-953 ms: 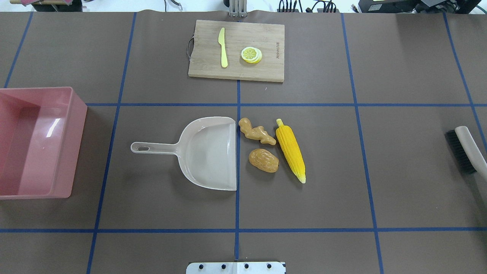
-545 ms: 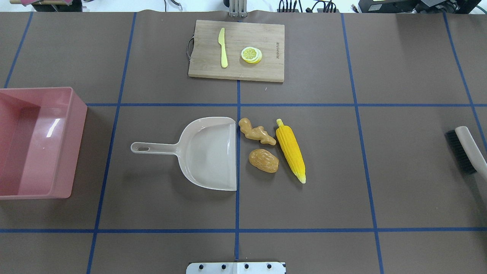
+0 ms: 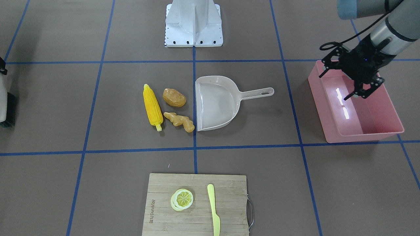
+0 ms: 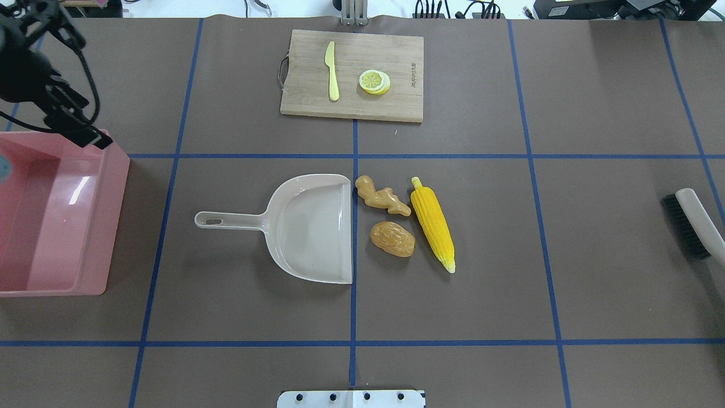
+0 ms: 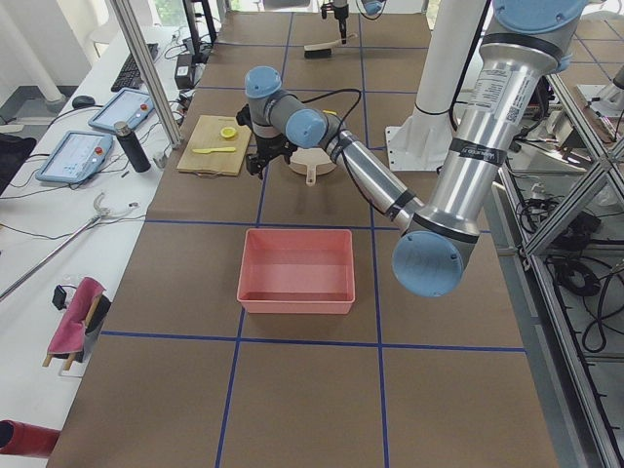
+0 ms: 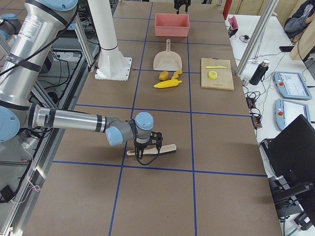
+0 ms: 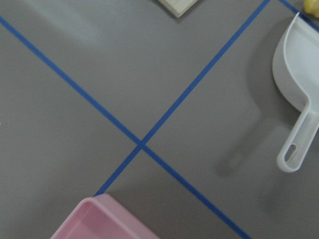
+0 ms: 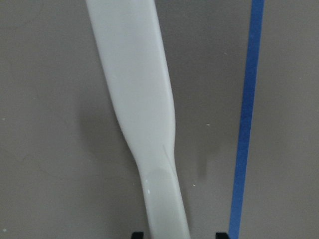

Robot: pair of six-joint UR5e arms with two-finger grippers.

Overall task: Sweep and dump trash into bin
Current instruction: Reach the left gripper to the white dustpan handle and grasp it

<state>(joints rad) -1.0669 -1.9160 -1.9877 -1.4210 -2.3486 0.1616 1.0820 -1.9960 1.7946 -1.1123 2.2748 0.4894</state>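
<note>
pink bin (image 4: pixel 116 215): far left of the table (image 4: pixel 595 113), sitting upright, none of the trash in it

left gripper (image 3: pixel 333 87): up in the air near the bin, fingers spread, holding nothing

dustpan (image 4: pixel 317 226): beige, flat on the table mid-scene, handle pointing toward the bin, open mouth facing the toy food, nothing in it

cutting board (image 4: pixel 391 105): wooden, on the far side of the table past the dustpan, with a pale yellow plastic knife (image 4: pixel 332 71) and a little stack of lemon slices (image 4: pixel 374 81) on it

ginger root (image 4: pixel 382 198): right at the dustpan's lip, on the table

potato (image 4: pixel 392 239): just beside the ginger, on the robot's side of it, near the lip too

corn cob (image 4: pixel 433 224): lying just past those two, on the side away from the dustpan

brush (image 4: pixel 699 218): way over at the right edge, lying on the table, well apart from the trash

right gripper (image 8: pixel 178 234): down over the brush handle, fingertips either side of it; looks like there's a gap, so spread rather than pinching
</note>
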